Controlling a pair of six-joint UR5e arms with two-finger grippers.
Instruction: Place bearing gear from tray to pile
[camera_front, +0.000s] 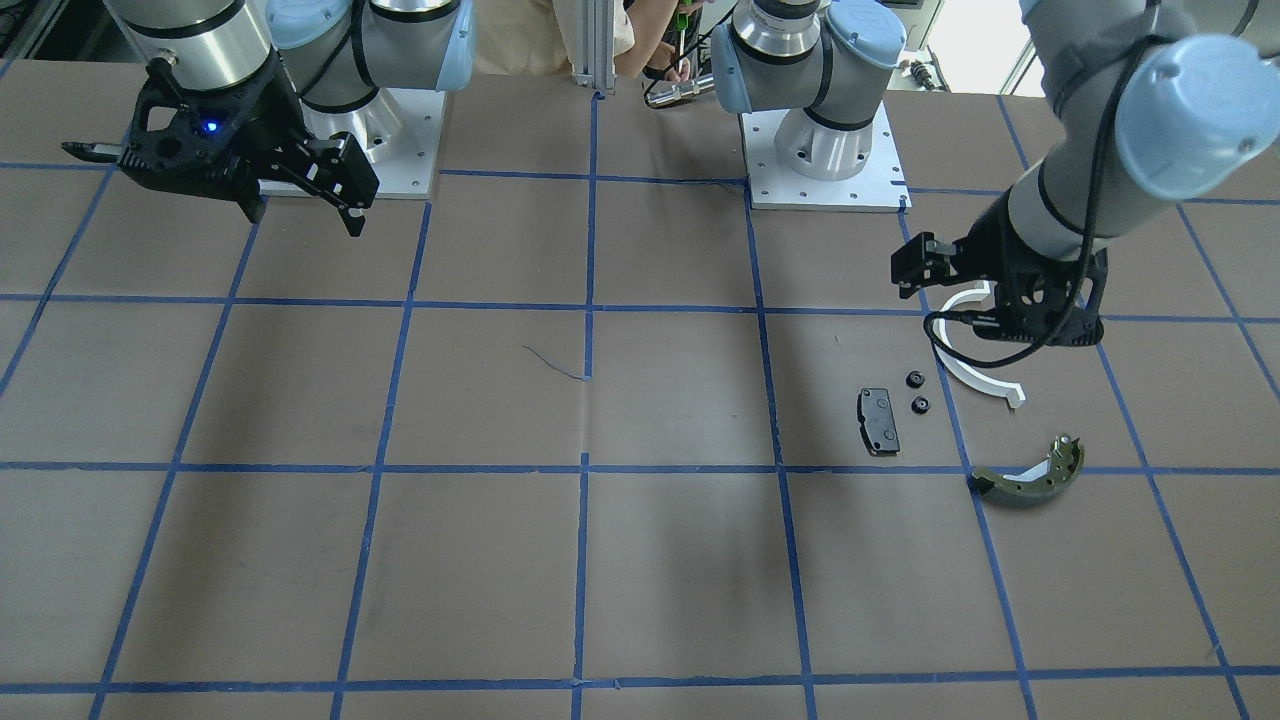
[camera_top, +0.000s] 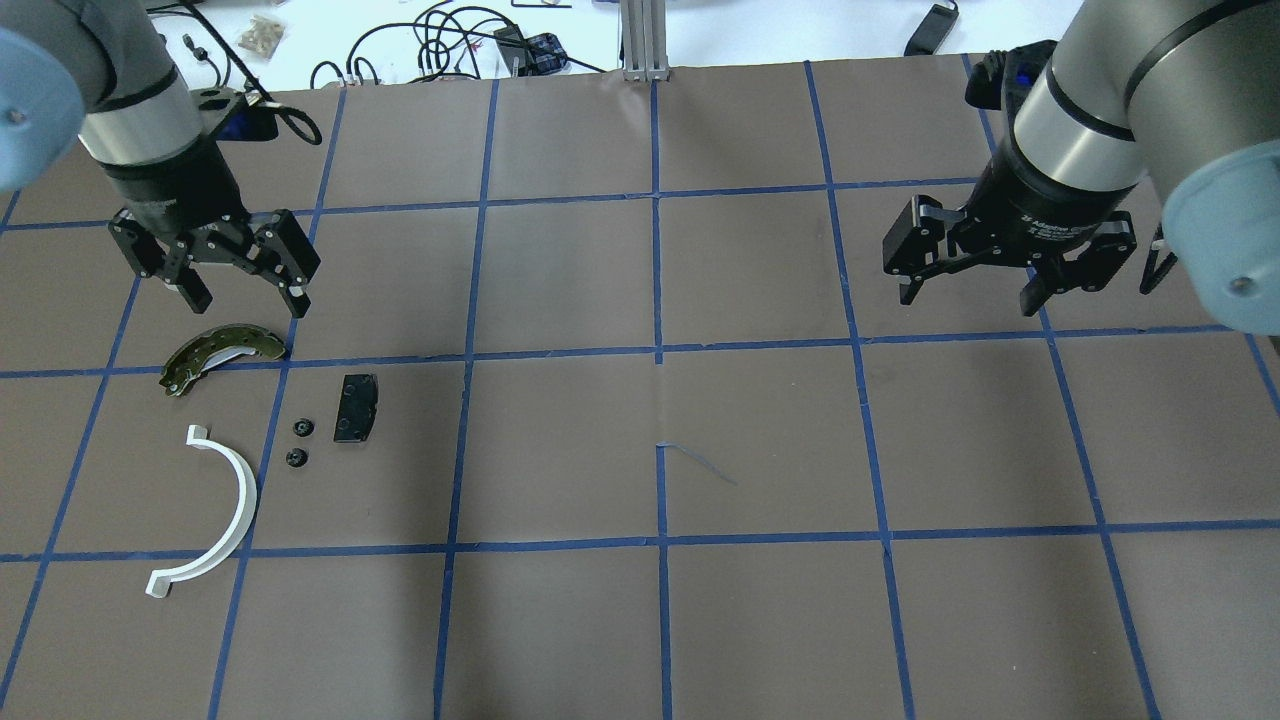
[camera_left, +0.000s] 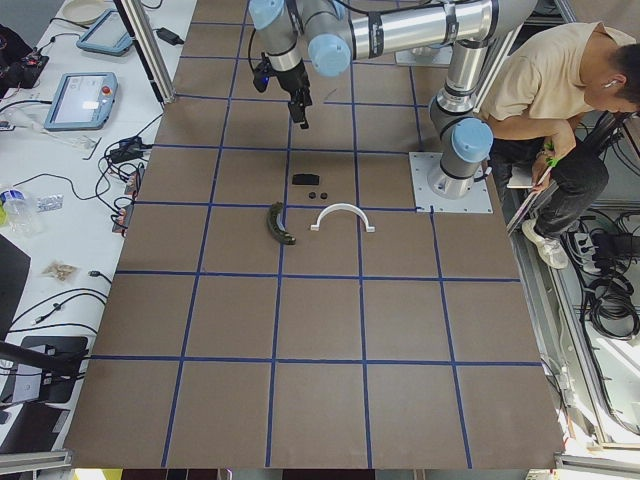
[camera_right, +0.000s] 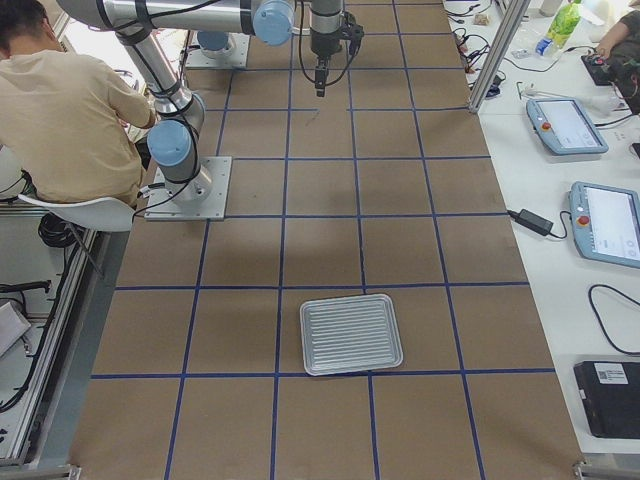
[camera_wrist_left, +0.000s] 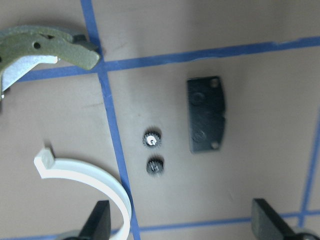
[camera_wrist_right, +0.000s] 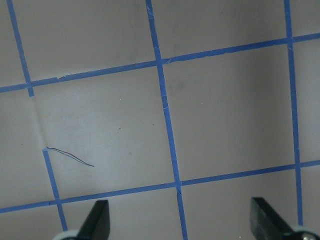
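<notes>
Left claw (camera_top: 245, 292): spread, carrying nothing, hanging over the far edge of the pile. In my wrist view, one bearing gear (camera_wrist_left: 151, 141) and a second gear (camera_wrist_left: 155, 166) lie flat on the bench (camera_top: 760, 450). They sit just beside each other, between the black brake pad (camera_wrist_left: 206, 114) and the white half-ring (camera_wrist_left: 80, 171). The olive brake shoe (camera_wrist_left: 60, 42) lies farther out. Being round, the gears offer no long axis.

Right claw (camera_top: 968, 292): spread, holding nothing, over the bench well apart from the pile. The ribbed tray (camera_right: 351, 333) sits at the right arm's end, so I judge that arm nearer for any further fetch. The only gears I find are those in the pile.

White lettering on the right claw's body is too small to read.
</notes>
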